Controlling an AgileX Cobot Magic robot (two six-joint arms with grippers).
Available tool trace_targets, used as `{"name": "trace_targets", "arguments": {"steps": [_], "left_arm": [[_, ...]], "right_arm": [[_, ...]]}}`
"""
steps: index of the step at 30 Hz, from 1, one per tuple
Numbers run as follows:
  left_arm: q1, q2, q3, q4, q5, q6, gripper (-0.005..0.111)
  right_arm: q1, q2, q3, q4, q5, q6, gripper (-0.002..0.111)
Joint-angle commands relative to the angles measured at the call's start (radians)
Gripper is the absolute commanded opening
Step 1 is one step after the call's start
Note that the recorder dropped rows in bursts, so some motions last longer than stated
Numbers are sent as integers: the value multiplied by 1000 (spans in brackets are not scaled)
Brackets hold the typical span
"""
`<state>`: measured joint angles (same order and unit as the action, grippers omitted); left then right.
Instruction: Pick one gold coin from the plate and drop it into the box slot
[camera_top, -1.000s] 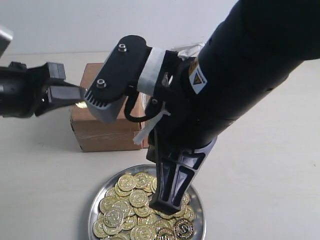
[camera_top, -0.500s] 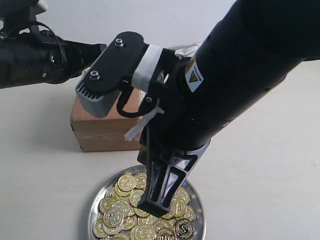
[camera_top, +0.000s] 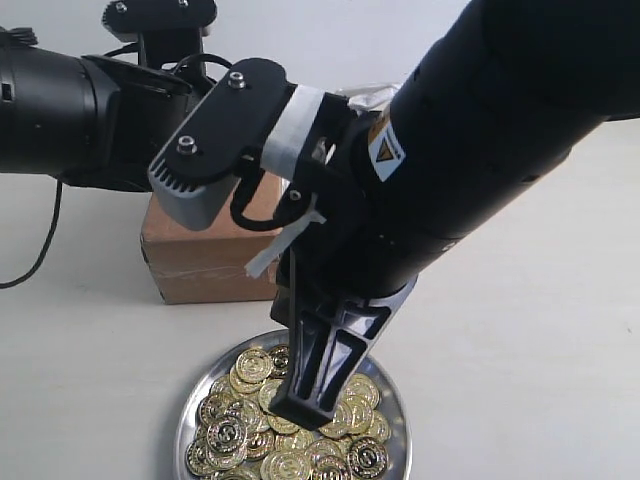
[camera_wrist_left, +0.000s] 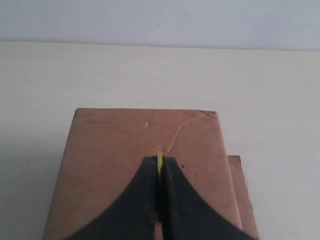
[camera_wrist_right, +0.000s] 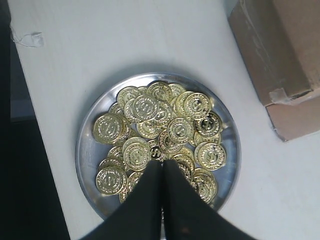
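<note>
Dozens of embossed gold coins (camera_wrist_right: 160, 130) heaped in round shiny silver metal plate (camera_wrist_right: 85, 150), on pale table (camera_top: 520, 350) just in front of brown cardboard box (camera_top: 200, 255). Black right gripper (camera_wrist_right: 161, 164) over the heap, fingers pressed together; cannot tell if anything is pinched or if tip touches coins. Above box top face, left gripper (camera_wrist_left: 159, 160) clenched on single gold coin (camera_wrist_left: 159, 156), held edge-on, thin yellow sliver between black fingers. Box slot not made out. Loose cardboard flap (camera_wrist_left: 237, 190) sticks out beside box.
</note>
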<state>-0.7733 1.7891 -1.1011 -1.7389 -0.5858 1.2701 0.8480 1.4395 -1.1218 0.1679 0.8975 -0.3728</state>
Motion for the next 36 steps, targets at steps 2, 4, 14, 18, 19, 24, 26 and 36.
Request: {"name": "trace_targets", "arguments": {"steps": [2,4,14,18,19,24,26,36], "left_arm": [[-7,31,-7,-5,-18,0,0],[-7,35,-7,-5,-11,-3,0],[-3,37,-7,-5,22,-3,0],[1,37,-7,-5,38,8,0],[9,37,-7,-5,44,8,0],[59,37,-7,-5,130,11,0],[67,37,-7,-5,138,15,0],[76,37,-7,-5,142,95,0]], "right_arm": [[1,-8,-3,9,-6,2,0],[1,-8,-3,9,-6,2,0],[1,-8,-3,10,1,2,0],[1,-8,-3,10,1,2,0],[1,-8,-3,10,1,2,0],[1,-8,-3,10,1,2,0],[1,-8,-3,10,1,2,0],[1,-8,-3,10,20,12,0]]}}
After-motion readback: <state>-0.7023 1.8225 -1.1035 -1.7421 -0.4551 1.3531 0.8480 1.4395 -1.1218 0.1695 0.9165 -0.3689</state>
